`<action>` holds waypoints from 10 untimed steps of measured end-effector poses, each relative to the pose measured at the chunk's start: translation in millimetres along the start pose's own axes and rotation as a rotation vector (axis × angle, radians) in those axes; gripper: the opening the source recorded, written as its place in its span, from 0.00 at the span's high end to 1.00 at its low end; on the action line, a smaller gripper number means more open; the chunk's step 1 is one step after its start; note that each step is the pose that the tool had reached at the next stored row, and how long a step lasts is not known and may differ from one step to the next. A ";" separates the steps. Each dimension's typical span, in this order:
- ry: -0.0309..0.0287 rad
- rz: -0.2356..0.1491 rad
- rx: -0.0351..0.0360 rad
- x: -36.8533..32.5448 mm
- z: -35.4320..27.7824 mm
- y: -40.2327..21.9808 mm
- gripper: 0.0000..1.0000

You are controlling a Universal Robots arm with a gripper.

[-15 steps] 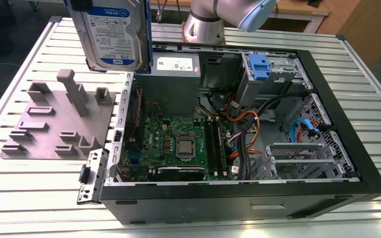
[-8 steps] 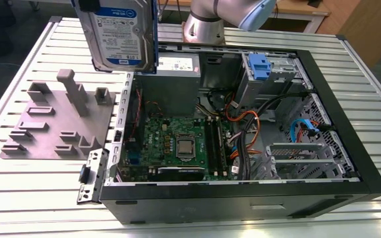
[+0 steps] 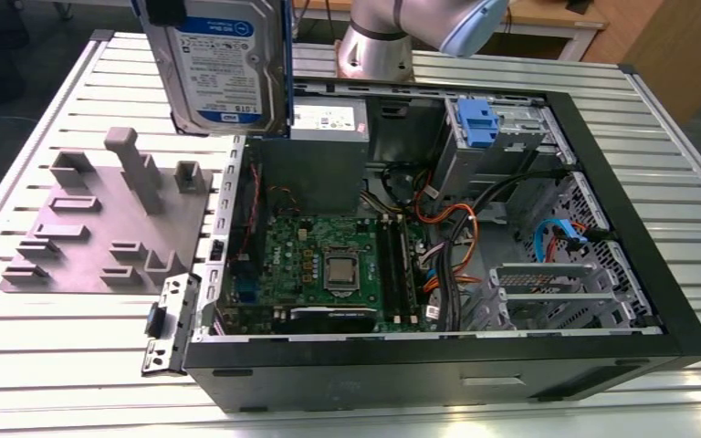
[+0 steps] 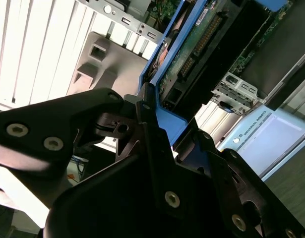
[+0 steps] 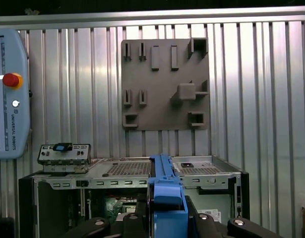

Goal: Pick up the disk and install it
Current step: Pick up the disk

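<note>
The disk (image 3: 223, 68), a silver-grey drive with a white-and-blue label in a blue carrier frame, hangs upright in the air over the back left corner of the open computer case (image 3: 643, 301). My gripper (image 3: 165, 11) holds it from above at the exterior view's top edge. In both wrist views the black fingers (image 5: 204, 220) are shut on the blue carrier (image 5: 164, 191), with the disk's circuit-board side (image 4: 192, 54) facing sideways. The gripper (image 4: 157, 124) grips the carrier's end.
A grey fixture plate (image 3: 95, 228) with upright posts lies on the slatted table at the exterior view's left of the case. Inside the case are a motherboard (image 3: 326, 265), cables and a drive bay with a blue latch (image 3: 478, 123). A teach pendant (image 5: 8, 94) lies beside it.
</note>
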State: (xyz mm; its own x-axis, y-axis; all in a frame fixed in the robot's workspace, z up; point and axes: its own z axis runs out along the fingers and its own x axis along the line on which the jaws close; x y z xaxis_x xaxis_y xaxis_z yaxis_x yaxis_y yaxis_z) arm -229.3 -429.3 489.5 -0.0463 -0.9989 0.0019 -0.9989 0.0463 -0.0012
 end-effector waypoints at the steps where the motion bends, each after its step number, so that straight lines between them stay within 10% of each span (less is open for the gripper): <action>1: 0.0000 0.000 -0.0001 1.4 0.1 -0.2 0.63; 10: 0.0001 0.000 -0.0001 2.9 0.7 -22.9 0.63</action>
State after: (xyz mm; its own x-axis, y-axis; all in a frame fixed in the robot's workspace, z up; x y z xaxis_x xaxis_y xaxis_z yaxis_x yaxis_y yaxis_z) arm -206.5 -433.2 488.8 -0.0464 -0.9989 0.0020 -0.9989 0.0464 -0.0011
